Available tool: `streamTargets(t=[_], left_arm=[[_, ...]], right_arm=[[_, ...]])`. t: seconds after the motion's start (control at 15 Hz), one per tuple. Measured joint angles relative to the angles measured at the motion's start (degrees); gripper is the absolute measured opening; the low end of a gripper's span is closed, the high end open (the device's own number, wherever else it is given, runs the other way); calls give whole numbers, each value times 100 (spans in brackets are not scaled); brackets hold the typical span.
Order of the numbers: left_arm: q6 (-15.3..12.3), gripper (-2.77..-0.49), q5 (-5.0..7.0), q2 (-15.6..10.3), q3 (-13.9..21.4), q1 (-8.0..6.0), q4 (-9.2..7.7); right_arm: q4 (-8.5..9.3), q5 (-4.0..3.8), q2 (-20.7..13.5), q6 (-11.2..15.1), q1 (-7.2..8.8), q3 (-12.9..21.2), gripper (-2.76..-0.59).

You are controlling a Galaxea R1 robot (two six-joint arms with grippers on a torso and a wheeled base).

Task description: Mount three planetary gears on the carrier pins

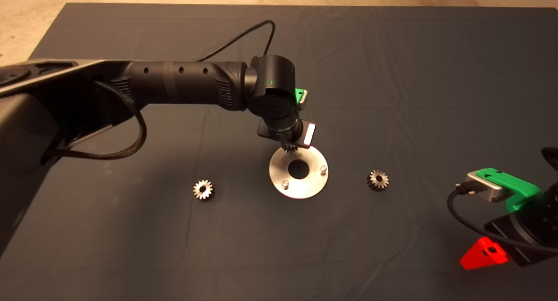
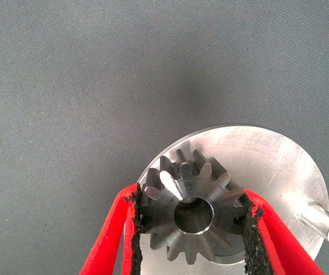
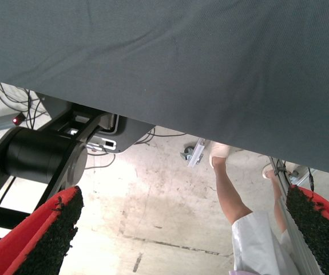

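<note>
Gear (image 2: pixel 191 216) pinched between the left gripper (image 2: pixel 191 229) pads, dark teeth, shiny face, centre hole, hovering over the far rim of the silver disc (image 1: pixel 305 185). Left arm reaches in from the left, wrist pointing down. Two pins (image 1: pixel 323 169) (image 1: pixel 285 184) stand bare. Loose gears lie on the mat left (image 1: pixel 203 189) and right (image 1: pixel 378 179) of the disc, well apart, open mat around. Right gripper (image 3: pixel 181 240) parked at lower right, fingers spread.

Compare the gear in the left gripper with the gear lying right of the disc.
The held gear is clamped between the left gripper's fingers over the disc's far edge; the right gear lies loose on the mat, clear of the disc. The right gripper waits open. Both are small toothed steel gears with a central hole.
</note>
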Motion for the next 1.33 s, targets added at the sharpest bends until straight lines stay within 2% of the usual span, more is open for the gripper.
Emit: streamTargets(t=[0.2, 0.4, 0.6, 1.33], left_arm=[[-2, -235, 33, 0, 45, 4, 28], [-27, -236, 61, -17, 118, 83, 169], [-46, -235, 118, -12, 229, 80, 273], [-46, -232, 122, -17, 228, 80, 276]], right_arm=[[0, 0, 0, 1, 0, 0, -71], [0, 2, 1, 1, 0, 0, -71], [0, 2, 0, 0, 0, 0, -71], [0, 0, -2, -2, 0, 0, -71]])
